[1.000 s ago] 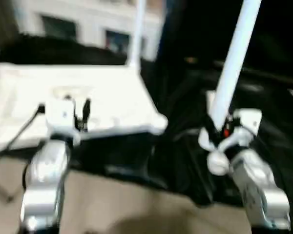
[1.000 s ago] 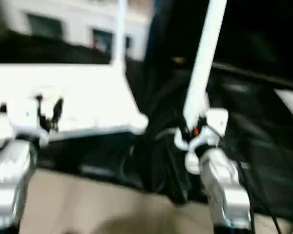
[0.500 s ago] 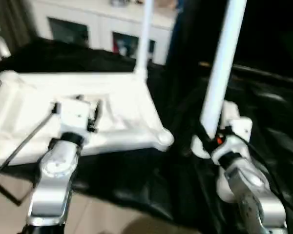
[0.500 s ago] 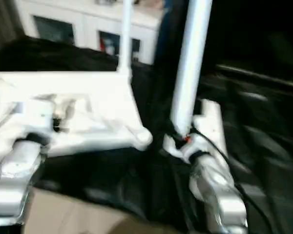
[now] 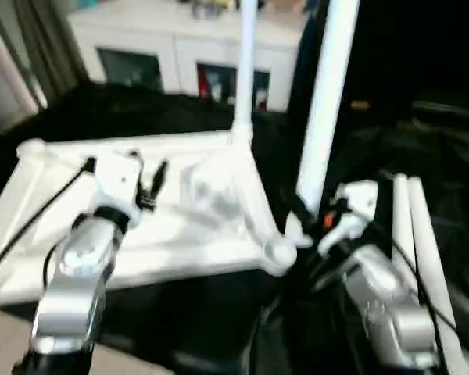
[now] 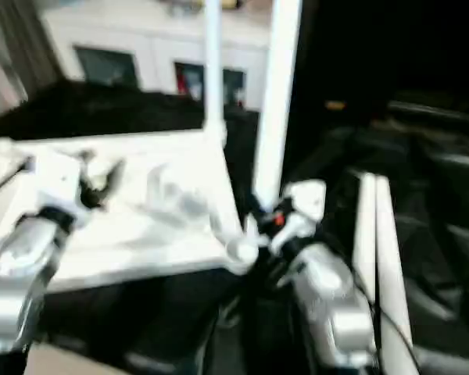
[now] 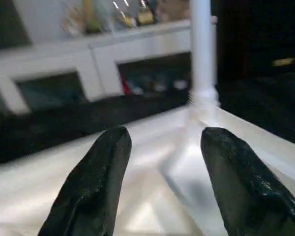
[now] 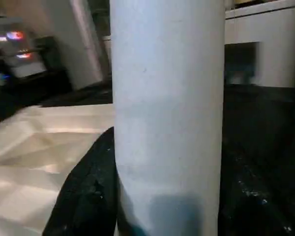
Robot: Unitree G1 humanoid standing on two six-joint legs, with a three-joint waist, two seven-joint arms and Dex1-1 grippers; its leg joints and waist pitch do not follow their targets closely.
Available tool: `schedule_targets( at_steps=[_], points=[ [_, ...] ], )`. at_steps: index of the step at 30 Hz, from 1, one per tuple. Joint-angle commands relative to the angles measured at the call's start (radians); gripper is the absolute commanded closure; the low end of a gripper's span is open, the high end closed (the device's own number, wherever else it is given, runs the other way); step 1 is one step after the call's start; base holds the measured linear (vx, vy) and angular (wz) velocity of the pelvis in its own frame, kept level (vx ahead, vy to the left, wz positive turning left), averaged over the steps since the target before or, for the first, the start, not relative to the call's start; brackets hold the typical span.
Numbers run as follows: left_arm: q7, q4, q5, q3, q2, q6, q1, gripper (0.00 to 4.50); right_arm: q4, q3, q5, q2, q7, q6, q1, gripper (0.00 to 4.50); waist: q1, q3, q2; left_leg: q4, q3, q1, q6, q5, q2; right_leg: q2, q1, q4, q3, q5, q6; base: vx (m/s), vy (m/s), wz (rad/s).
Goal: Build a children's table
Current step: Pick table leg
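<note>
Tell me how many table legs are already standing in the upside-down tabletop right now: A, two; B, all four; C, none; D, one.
D: one leg stands upright in the far corner socket of the tabletop; the right tool holds a second leg upright beside the near corner, and two more legs lie on the dark cloth.

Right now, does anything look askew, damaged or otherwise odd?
Nothing stands out. The tabletop lies underside up with one leg upright in its far corner; the right gripper holds another leg; two legs lie alongside.
</note>
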Motion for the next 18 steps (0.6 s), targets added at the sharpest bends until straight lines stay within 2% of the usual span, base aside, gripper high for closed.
schedule_targets(
  at_steps=[1, 2, 3, 4, 5, 6, 7, 8, 9, 10, 11, 12, 13, 14, 15, 16, 17, 18],
  points=[
    [-0.091, 0.052, -0.079, -0.009, -0.032, 0.007, -0.047, 1.76, -0.004, 0.001, 0.02, -0.034, 0.038, 0.036, -0.031, 2.57, -0.023, -0.052, 0.009, -0.095, -0.027, 0.021, 0.02, 0.038, 0.128, -0.095, 0.042, -0.052, 0.031, 0.037, -0.197, 0.0, 0.0, 0.0],
    [-0.115, 0.062, -0.102, -0.013, -0.046, 0.046, -0.073, 1.76, 0.011, -0.007, 0.037, -0.047, 0.055, 0.059, -0.049, 2.57, -0.019, -0.043, -0.002, -0.098, -0.004, 0.023, 0.022, -0.088, 0.126, -0.116, 0.044, -0.069, 0.037, -0.109, -0.222, -0.068, -0.016, 0.19],
    [-0.118, 0.063, -0.104, -0.015, -0.047, 0.049, -0.076, 1.76, 0.012, -0.007, 0.037, -0.049, 0.056, 0.061, -0.051, 2.57, -0.017, -0.038, 0.002, -0.101, 0.004, 0.025, 0.017, -0.139, 0.126, -0.122, 0.04, -0.078, 0.04, -0.171, -0.225, -0.068, -0.016, 0.19],
    [-0.142, 0.068, -0.117, -0.024, -0.052, 0.068, -0.098, 1.76, 0.025, -0.01, 0.041, -0.063, 0.069, 0.076, -0.067, 2.57, -0.021, -0.032, -0.006, -0.105, 0.015, 0.022, 0.01, -0.185, 0.127, -0.123, 0.041, -0.088, 0.043, -0.242, -0.22, -0.074, -0.031, 0.18],
    [-0.196, 0.067, -0.198, -0.019, -0.081, 0.162, -0.152, 1.49, 0.053, -0.028, 0.091, -0.079, 0.119, 0.121, -0.104, 2.57, -0.025, -0.031, -0.012, -0.108, 0.02, 0.02, -0.014, -0.231, 0.13, -0.129, 0.045, -0.088, 0.044, -0.339, -0.202, -0.073, -0.017, 0.08],
    [-0.196, 0.067, -0.198, -0.019, -0.081, 0.162, -0.152, 1.42, 0.053, -0.028, 0.091, -0.079, 0.119, 0.121, -0.104, 2.57, -0.026, -0.03, -0.012, -0.11, 0.024, 0.021, -0.032, -0.263, 0.134, -0.127, 0.037, -0.097, 0.04, -0.397, -0.178, -0.073, -0.017, 0.08],
    [-0.219, 0.074, -0.222, -0.02, -0.087, 0.196, -0.18, 1.42, 0.072, -0.032, 0.104, -0.088, 0.142, 0.133, -0.123, 2.57, -0.033, -0.028, -0.014, -0.115, 0.026, 0.015, -0.042, -0.281, 0.135, -0.124, 0.038, -0.099, 0.04, -0.409, -0.159, -0.061, 0.0, 0.02],
    [-0.251, 0.07, -0.26, -0.022, -0.092, 0.242, -0.203, 1.42, 0.084, -0.038, 0.131, -0.096, 0.178, 0.148, -0.14, 2.57, -0.034, -0.028, -0.017, -0.117, 0.024, 0.011, -0.042, -0.28, 0.136, -0.126, 0.041, -0.1, 0.039, -0.417, -0.15, 0.0, 0.0, 0.0],
    [-0.263, 0.068, -0.275, -0.023, -0.094, 0.26, -0.212, 1.42, 0.088, -0.04, 0.142, -0.099, 0.192, 0.155, -0.146, 2.57, -0.033, -0.033, -0.018, -0.115, 0.028, 0.011, -0.038, -0.258, 0.132, -0.129, 0.045, -0.098, 0.038, -0.414, -0.143, 0.0, 0.0, 0.0],
    [-0.312, 0.07, -0.344, -0.027, -0.098, 0.333, -0.25, 1.39, 0.112, -0.055, 0.187, -0.115, 0.247, 0.187, -0.172, 2.57, -0.033, -0.033, -0.018, -0.115, 0.028, 0.011, -0.038, -0.258, 0.132, -0.129, 0.045, -0.098, 0.038, -0.414, -0.143, 0.0, 0.0, 0.0],
    [-0.371, 0.084, -0.438, -0.031, -0.098, 0.412, -0.296, 1.08, 0.141, -0.072, 0.241, -0.134, 0.315, 0.228, -0.201, 2.57, -0.027, -0.037, -0.018, -0.108, 0.035, 0.009, -0.019, -0.188, 0.131, -0.133, 0.045, -0.093, 0.033, -0.358, -0.177, 0.0, 0.0, 0.0],
    [-0.383, 0.092, -0.472, -0.025, -0.102, 0.435, -0.31, 1.08, 0.149, -0.074, 0.254, -0.143, 0.339, 0.239, -0.204, 2.57, -0.027, -0.037, -0.018, -0.108, 0.035, 0.009, -0.019, -0.188, 0.131, -0.133, 0.045, -0.093, 0.033, -0.358, -0.177, 0.0, 0.0, 0.0],
    [-0.405, 0.104, -0.52, -0.019, -0.11, 0.473, -0.333, 1.04, 0.159, -0.068, 0.274, -0.164, 0.392, 0.262, -0.202, 2.57, -0.025, -0.037, -0.028, -0.109, 0.04, 0.005, -0.01, -0.165, 0.134, -0.134, 0.05, -0.094, 0.027, -0.323, -0.192, 0.0, 0.0, 0.0],
    [-0.427, 0.119, -0.553, -0.015, -0.116, 0.499, -0.352, 1.02, 0.168, -0.063, 0.289, -0.181, 0.431, 0.28, -0.202, 2.57, -0.02, -0.039, -0.025, -0.108, 0.041, 0.001, 0.003, -0.133, 0.136, -0.139, 0.056, -0.089, 0.022, -0.288, -0.207, 0.0, 0.0, 0.0],
    [-0.427, 0.119, -0.553, -0.015, -0.116, 0.499, -0.352, 0.91, 0.168, -0.063, 0.289, -0.181, 0.431, 0.28, -0.202, 2.57, -0.02, -0.039, -0.028, -0.107, 0.045, 0.001, 0.011, -0.118, 0.135, -0.139, 0.056, -0.089, 0.021, -0.277, -0.211, 0.0, 0.0, 0.0],
    [-0.448, 0.129, -0.586, -0.007, -0.122, 0.541, -0.374, 0.75, 0.172, -0.054, 0.297, -0.199, 0.466, 0.297, -0.203, 2.57, -0.018, -0.043, -0.032, -0.104, 0.044, -0.002, 0.025, -0.072, 0.138, -0.14, 0.059, -0.084, 0.02, -0.234, -0.219, 0.0, 0.0, 0.0],
    [-0.463, 0.133, -0.605, -0.006, -0.131, 0.56, -0.388, 0.64, 0.163, -0.05, 0.313, -0.212, 0.49, 0.321, -0.2, 2.57, -0.017, -0.046, -0.034, -0.1, 0.048, -0.006, 0.041, -0.025, 0.134, -0.14, 0.065, -0.079, 0.019, -0.198, -0.23, 0.0, 0.0, 0.0],
    [-0.478, 0.136, -0.614, -0.012, -0.142, 0.576, -0.403, 0.62, 0.139, -0.042, 0.336, -0.227, 0.521, 0.35, -0.193, 2.57, -0.013, -0.049, -0.033, -0.098, 0.048, -0.004, 0.048, -0.003, 0.135, -0.141, 0.064, -0.079, 0.018, -0.181, -0.233, 0.0, 0.0, 0.0]
  ],
)
